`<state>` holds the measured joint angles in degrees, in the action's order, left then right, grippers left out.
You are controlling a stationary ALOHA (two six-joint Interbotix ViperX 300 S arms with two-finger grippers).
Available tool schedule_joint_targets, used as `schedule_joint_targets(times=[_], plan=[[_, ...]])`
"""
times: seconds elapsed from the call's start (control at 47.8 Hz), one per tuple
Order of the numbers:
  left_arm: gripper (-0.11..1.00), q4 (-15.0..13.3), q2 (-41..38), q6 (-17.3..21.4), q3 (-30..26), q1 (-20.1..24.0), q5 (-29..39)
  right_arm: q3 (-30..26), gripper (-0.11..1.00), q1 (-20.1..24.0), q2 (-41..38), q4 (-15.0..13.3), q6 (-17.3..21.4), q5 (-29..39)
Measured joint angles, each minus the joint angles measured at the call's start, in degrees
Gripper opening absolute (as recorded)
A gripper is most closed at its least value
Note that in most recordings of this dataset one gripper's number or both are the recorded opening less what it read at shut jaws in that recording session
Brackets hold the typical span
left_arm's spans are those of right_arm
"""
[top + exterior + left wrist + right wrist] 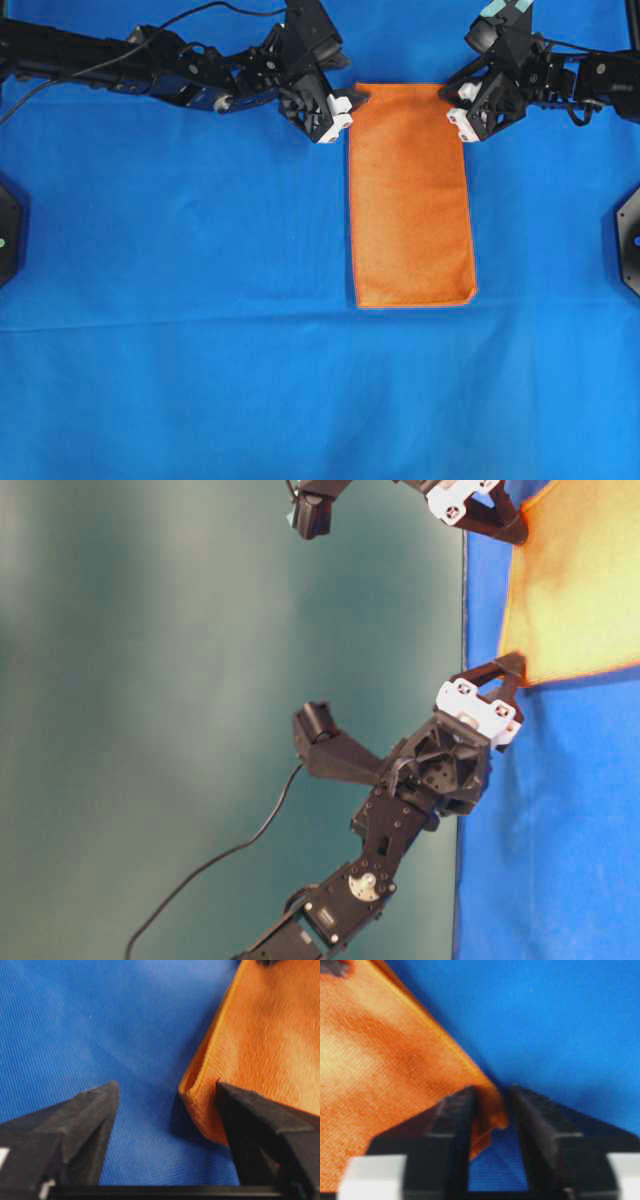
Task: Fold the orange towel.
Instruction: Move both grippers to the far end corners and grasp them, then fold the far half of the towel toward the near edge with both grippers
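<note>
1 towel, 2 grippers, both at its far corners

Overhead: 1 orange towel [410, 195], folded into a tall strip, lies on the blue cloth [180, 300]; left gripper [345, 110] and right gripper [458, 105] flank its top corners. Left wrist: jaws apart, 1 corner between them. Right wrist: jaws nearly together around the other corner, can't tell if it's clamped.

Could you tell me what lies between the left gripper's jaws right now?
In the left wrist view, the left gripper stands open: mostly bare blue cloth lies between its jaws, with the orange towel's folded corner just inside the right-hand one.
</note>
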<state>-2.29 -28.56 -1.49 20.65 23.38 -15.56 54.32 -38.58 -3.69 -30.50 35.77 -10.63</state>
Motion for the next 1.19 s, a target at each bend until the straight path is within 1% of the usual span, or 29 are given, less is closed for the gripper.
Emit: schedule_joint_targets(times=[0.105,0.146,0.23,0.272,0.293,0.69,0.816,0.9,0.983,1.088,1.192], plan=[[0.41,0.0,-0.44,0.18,-0.62,0.09,1.67,0.09,0.06,0.7,0.0,0.0,0.09,0.0],[0.29,0.0,-0.44,0.18,-0.79,0.09,2.11,0.09,0.05,0.97,0.0,0.09,0.09,-0.09],[0.11,0.09,-0.44,0.44,-0.7,-0.18,2.37,0.09,0.05,1.23,0.0,0.18,0.18,-0.09],[0.04,0.09,-0.44,0.53,-0.79,-0.26,2.37,0.09,0.05,1.23,0.0,0.26,0.18,-0.09],[0.02,0.09,-0.44,0.53,-0.79,-0.35,2.37,0.09,0.05,1.32,-0.09,0.26,0.18,-0.09],[0.02,0.09,0.62,0.97,-0.62,-0.62,3.43,0.09,0.05,1.76,1.05,0.18,0.35,0.62],[0.02,0.26,3.43,0.97,-0.18,-0.7,4.48,0.35,0.05,2.37,3.87,0.09,0.09,1.85],[0.02,0.35,5.54,1.05,0.0,-0.88,5.1,0.7,0.05,2.29,6.59,0.09,0.62,3.52],[0.02,0.35,7.47,1.76,0.44,-1.32,5.27,1.14,0.05,2.37,9.58,0.09,0.62,5.01],[0.02,0.44,8.88,2.9,1.05,-1.85,5.36,1.93,0.05,2.72,12.3,0.09,0.62,5.71],[0.02,0.35,9.14,3.25,1.58,-2.29,5.36,2.37,0.05,2.9,13.8,0.18,0.7,5.89]])
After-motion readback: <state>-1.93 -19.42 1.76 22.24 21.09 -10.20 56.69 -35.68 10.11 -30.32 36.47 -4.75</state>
